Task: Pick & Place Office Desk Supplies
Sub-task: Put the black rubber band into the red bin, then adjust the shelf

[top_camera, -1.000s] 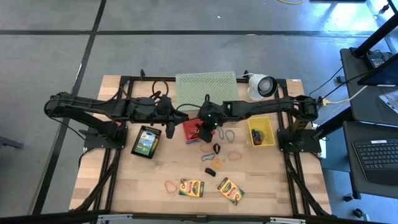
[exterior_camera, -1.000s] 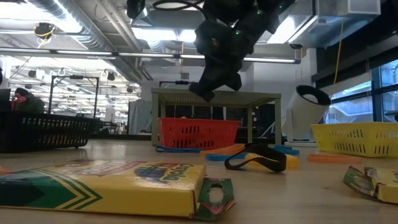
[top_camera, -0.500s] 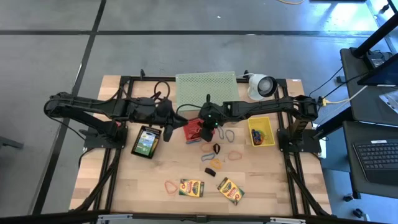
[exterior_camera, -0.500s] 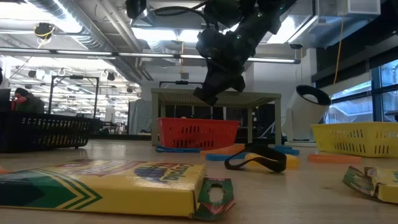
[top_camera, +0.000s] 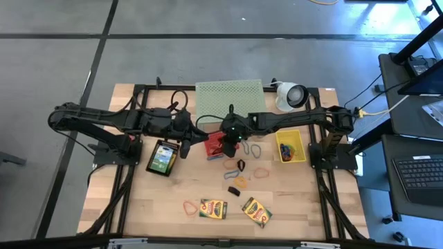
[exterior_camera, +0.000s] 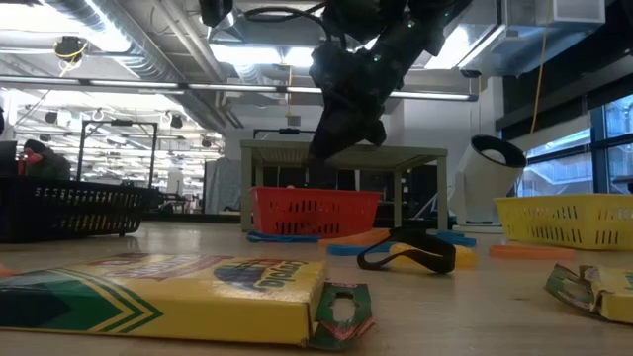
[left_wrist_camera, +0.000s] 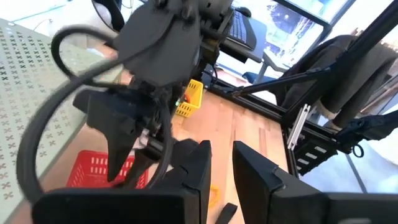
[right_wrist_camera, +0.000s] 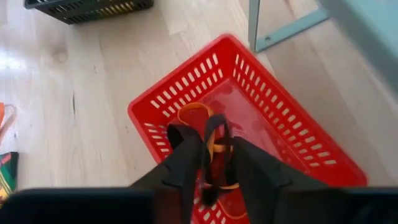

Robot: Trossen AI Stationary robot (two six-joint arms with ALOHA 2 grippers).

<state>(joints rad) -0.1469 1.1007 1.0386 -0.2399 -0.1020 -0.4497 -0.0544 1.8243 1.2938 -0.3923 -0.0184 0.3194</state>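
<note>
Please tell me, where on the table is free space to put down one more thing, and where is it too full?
Free: the bare wood at the near-left corner, left of the red loop and below the black basket, and the near-right corner beside the crayon boxes. Crowded: the middle, where loops and clips lie between the red basket and the yellow basket.

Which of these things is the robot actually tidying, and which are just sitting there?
Part of the job:
- crayon boxes
- rubber bands
- red basket
- yellow basket
- black basket

Just lying about:
- green mesh stand
- white round device
</note>
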